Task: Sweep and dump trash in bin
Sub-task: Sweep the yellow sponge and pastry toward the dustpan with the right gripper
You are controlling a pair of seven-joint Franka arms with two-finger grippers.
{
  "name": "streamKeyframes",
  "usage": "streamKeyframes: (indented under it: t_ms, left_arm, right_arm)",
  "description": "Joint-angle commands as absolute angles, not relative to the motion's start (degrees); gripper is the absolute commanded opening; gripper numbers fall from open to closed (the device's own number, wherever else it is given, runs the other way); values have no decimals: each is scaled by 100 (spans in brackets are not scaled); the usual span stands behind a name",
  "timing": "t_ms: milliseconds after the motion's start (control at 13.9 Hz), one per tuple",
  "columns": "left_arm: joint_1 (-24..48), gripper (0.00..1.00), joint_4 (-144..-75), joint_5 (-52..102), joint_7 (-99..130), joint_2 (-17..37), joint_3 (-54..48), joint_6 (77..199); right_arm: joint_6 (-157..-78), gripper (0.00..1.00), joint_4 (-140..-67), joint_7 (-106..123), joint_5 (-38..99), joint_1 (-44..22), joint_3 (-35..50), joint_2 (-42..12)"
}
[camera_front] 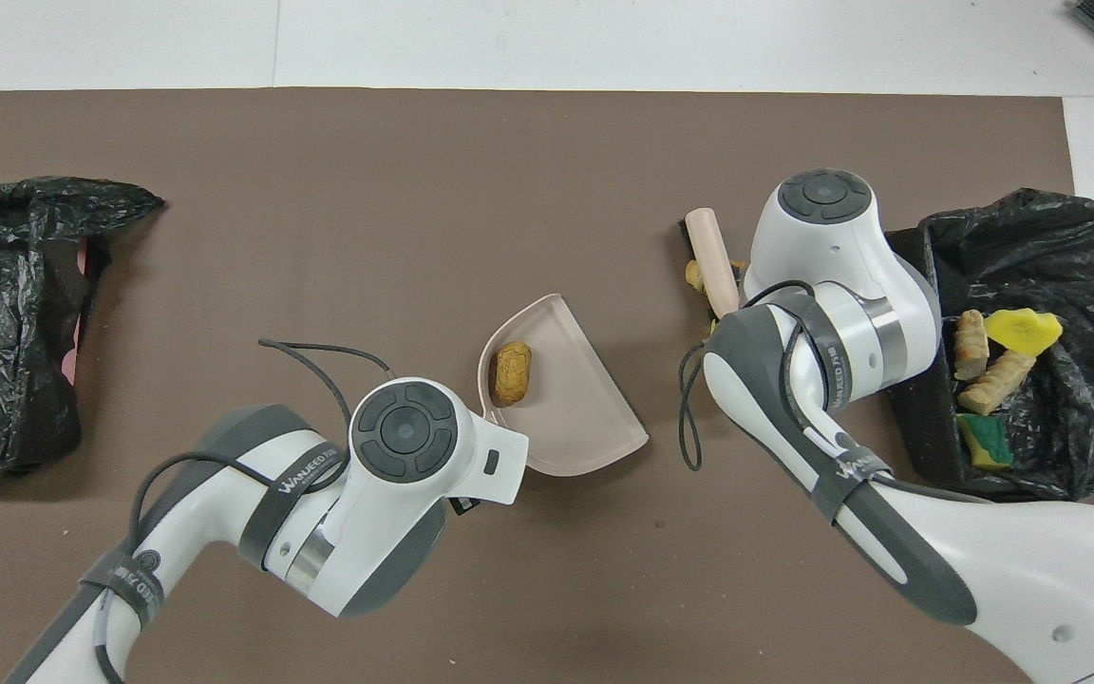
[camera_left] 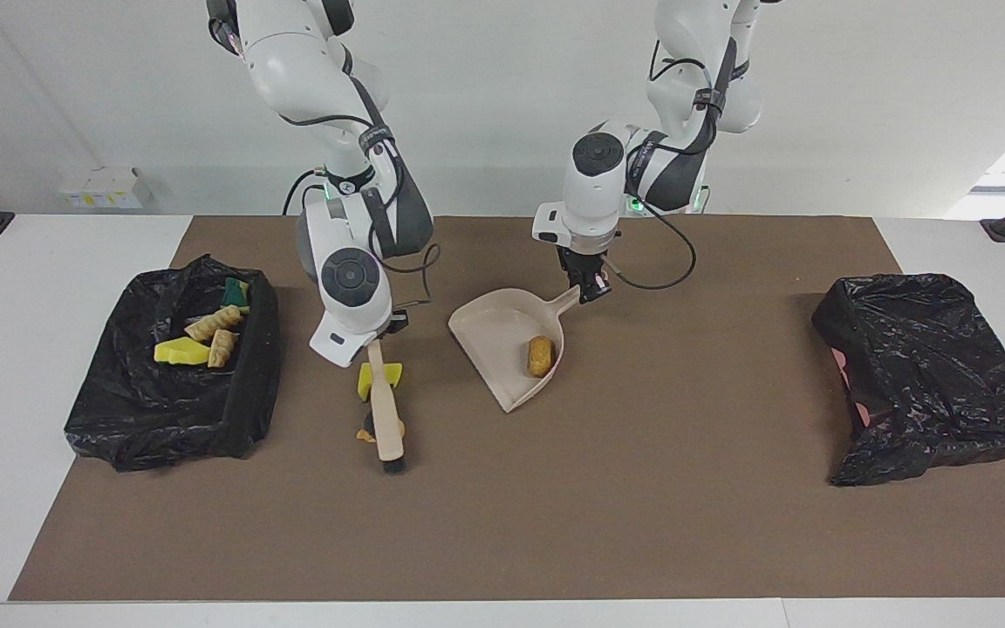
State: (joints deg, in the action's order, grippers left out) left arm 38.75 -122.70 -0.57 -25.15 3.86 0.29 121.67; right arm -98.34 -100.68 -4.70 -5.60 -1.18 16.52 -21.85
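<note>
My right gripper (camera_left: 378,338) is shut on the handle of the beige brush (camera_left: 385,410), whose bristles rest on the mat. A yellow sponge chunk of trash (camera_left: 391,375) lies partly under the brush. A brown scrap (camera_left: 366,433) touches the brush's head on the bin's side. The beige dustpan (camera_left: 498,344) sits mid-mat with a brown piece (camera_left: 541,356) in it, and my left gripper (camera_left: 591,292) is shut on its handle. The black-lined bin (camera_left: 162,427) at the right arm's end holds several scraps (camera_left: 206,340). From overhead, the brush (camera_front: 710,261), dustpan (camera_front: 585,418) and bin (camera_front: 1069,228) show, but both wrists hide the grippers.
A second black bag (camera_left: 921,375) lies on the mat at the left arm's end. The brown mat (camera_left: 642,523) covers most of the white table. Cables hang from both wrists.
</note>
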Motion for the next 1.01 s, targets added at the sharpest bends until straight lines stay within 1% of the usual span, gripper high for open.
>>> streamKeyframes:
  t_ms: [0, 216, 359, 503, 719, 934]
  left_arm:
    - [4122, 0, -12226, 0, -2434, 255, 114, 11726]
    - [4210, 0, -12217, -26, -2461, 237, 97, 11610]
    - [4210, 0, -12217, -35, -2504, 299, 97, 11689]
    - [4192, 0, -12217, -53, -2540, 316, 105, 11760]
    - [4113, 0, -12217, -53, -2988, 343, 105, 11882]
    - [4104, 0, -12226, -44, -2997, 352, 105, 12094]
  right_arm:
    - [-9599, 0, -10292, 17, -71, -44, 1941, -2039]
    - [-9361, 0, -10458, -8, 437, -61, 2311, -1890]
    - [-9255, 0, -10477, -105, 947, -245, 2347, -1811]
    - [-9220, 0, -10389, -324, 1238, -299, 2347, -1592]
    - [-8720, 0, -10214, -115, 1336, 165, 2329, -1258]
    - [-8438, 0, -9968, -97, 1205, 316, 2294, -1195]
